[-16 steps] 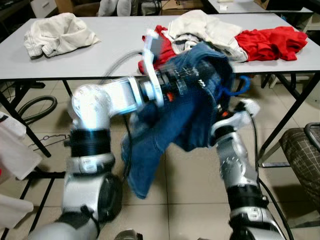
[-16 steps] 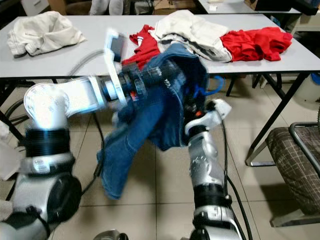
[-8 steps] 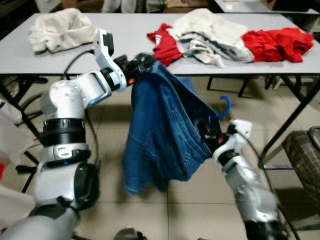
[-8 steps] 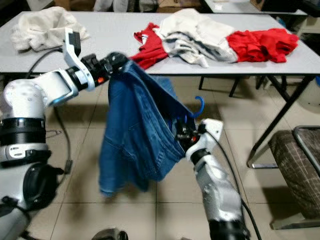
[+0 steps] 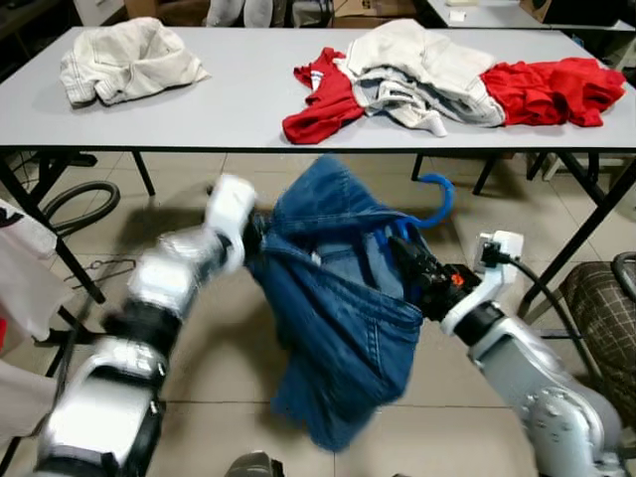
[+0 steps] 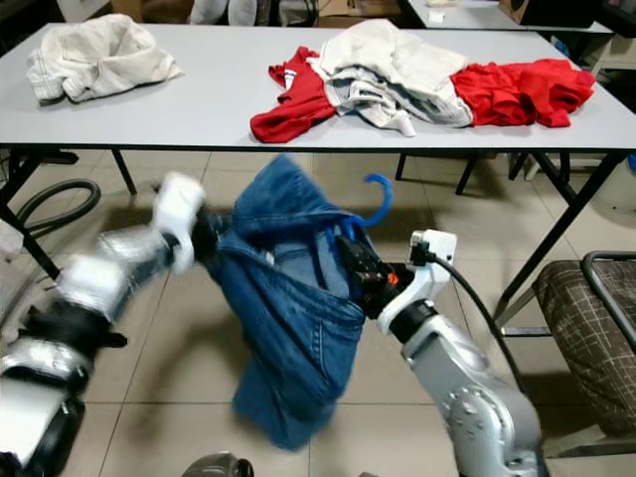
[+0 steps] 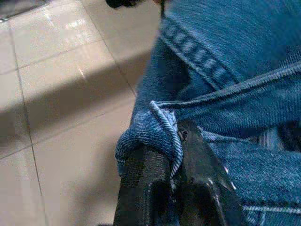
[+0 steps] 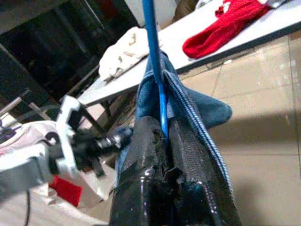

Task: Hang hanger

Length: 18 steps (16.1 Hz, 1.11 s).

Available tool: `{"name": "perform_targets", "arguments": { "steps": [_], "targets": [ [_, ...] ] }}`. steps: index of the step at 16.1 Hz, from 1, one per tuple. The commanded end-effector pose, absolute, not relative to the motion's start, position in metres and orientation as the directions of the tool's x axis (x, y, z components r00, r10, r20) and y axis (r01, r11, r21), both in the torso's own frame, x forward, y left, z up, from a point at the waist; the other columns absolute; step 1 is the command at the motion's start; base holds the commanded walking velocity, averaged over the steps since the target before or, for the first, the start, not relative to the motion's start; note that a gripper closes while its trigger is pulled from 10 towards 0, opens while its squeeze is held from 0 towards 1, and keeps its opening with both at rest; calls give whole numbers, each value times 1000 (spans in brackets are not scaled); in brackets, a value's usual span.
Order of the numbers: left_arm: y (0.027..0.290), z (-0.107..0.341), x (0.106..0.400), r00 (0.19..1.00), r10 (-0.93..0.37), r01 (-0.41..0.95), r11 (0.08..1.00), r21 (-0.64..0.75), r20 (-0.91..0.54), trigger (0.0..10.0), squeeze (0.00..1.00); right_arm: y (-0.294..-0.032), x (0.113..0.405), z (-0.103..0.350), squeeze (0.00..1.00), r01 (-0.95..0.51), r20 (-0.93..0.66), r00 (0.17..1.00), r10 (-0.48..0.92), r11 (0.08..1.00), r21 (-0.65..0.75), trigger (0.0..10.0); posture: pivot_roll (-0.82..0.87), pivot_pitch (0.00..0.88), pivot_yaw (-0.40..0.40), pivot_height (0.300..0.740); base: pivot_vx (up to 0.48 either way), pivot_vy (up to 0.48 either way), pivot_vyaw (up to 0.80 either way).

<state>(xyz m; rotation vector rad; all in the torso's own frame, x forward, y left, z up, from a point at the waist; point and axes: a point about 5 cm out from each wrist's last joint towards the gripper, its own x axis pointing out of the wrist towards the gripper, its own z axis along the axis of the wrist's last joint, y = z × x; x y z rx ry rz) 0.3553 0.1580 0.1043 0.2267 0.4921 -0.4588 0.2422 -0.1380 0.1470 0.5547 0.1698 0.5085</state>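
Note:
Blue jeans (image 5: 338, 318) hang in front of me, below the table's front edge, draped on a blue hanger whose hook (image 5: 437, 204) sticks up on the right. My right gripper (image 5: 412, 263) is shut on the hanger; in the right wrist view its fingers (image 8: 146, 155) clamp the blue wire (image 8: 153, 56) with denim alongside. My left gripper (image 5: 256, 238), blurred, holds the jeans' left edge. In the left wrist view it (image 7: 174, 155) is shut on a folded denim hem (image 7: 155, 127). Most of the hanger is hidden under the denim.
A long grey table (image 5: 238, 109) carries a cream garment (image 5: 124, 62), a red shirt (image 5: 318, 94), a pale pile (image 5: 417, 60) and more red cloth (image 5: 552, 87). A plaid chair (image 5: 601, 308) stands at right. A black hose (image 5: 75, 204) and white cloth (image 5: 20, 288) lie at left.
My left arm has dropped from up by the table edge to low beside the jeans, still holding denim. The jeans now bunch lower. The right gripper with the hanger has risen slightly.

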Motion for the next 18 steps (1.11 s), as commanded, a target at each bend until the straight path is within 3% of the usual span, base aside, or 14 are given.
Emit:
{"name": "perform_targets", "arguments": {
  "steps": [1, 3, 4, 5, 6, 8, 12, 13, 14, 16, 17, 18],
  "targets": [
    [185, 86, 348, 783, -231, 395, 902, 175, -577, 0, 0, -161, 240, 172, 0, -401, 84, 904, 418, 767, 501, 10000, -53, 0, 30, 740, 0, 0, 0],
    [177, 67, 335, 742, -262, 459, 870, 182, -618, 0, 0, -163, 242, 173, 0, -374, 57, 916, 396, 795, 477, 10000, -57, 0, 32, 740, 0, 0, 0],
    [171, 64, 329, 733, -326, 481, 869, 117, -596, 10000, 0, -165, 244, 171, 0, -343, 11, 926, 378, 827, 446, 10000, -55, 0, 30, 740, 0, 0, 0],
    [169, 66, 328, 733, -363, 474, 879, 50, -575, 10000, 0, -166, 245, 169, 0, -330, -8, 930, 369, 841, 429, 10000, -55, 0, 29, 740, 0, 0, 0],
    [165, 72, 328, 747, -422, 475, 879, -31, -514, 10000, 1000, -166, 244, 167, 0, -324, -20, 930, 367, 845, 426, 10000, -54, 0, 25, 740, 0, 0, 0],
    [168, 86, 329, 807, -451, 461, 885, -72, -381, 10000, 1000, -164, 244, 157, 0, -303, -100, 929, 356, 888, 347, 10000, -51, 0, 21, 740, 0, 0, 0],
    [167, 98, 318, 807, -531, 499, 847, -183, -258, 10000, 1000, -166, 246, 135, 0, -216, -186, 942, 278, 931, 294, 10000, -50, 0, 17, 740, 0, 0, 0],
    [166, 99, 317, 811, -536, 505, 843, -183, -234, 10000, 137, -167, 246, 128, 0, -193, -215, 943, 254, 944, 269, 10000, -49, 0, 15, 740, 0, 0, 0],
    [165, 98, 316, 820, -525, 493, 850, -185, -228, 10000, 0, -167, 246, 125, 0, -187, -222, 943, 247, 948, 259, 10000, -47, 0, 14, 740, 0, 0, 0],
    [164, 93, 313, 801, -538, 503, 843, -193, -264, 10000, 0, -168, 246, 122, 0, -175, -226, 946, 231, 954, 243, 10000, -50, 0, 13, 740, 0, 0, 0],
    [160, 88, 308, 742, -601, 540, 798, -266, -297, 10000, 0, -168, 246, 122, 0, -175, -227, 947, 228, 957, 231, 10000, -51, 0, 13, 740, 0, 0, 0],
    [158, 90, 304, 714, -642, 560, 764, -321, -281, 10000, 1000, -169, 246, 119, 0, -167, -239, 947, 214, 965, 205, 10000, -58, 0, 18, 740, 0, 0, 0]
  ]
}}
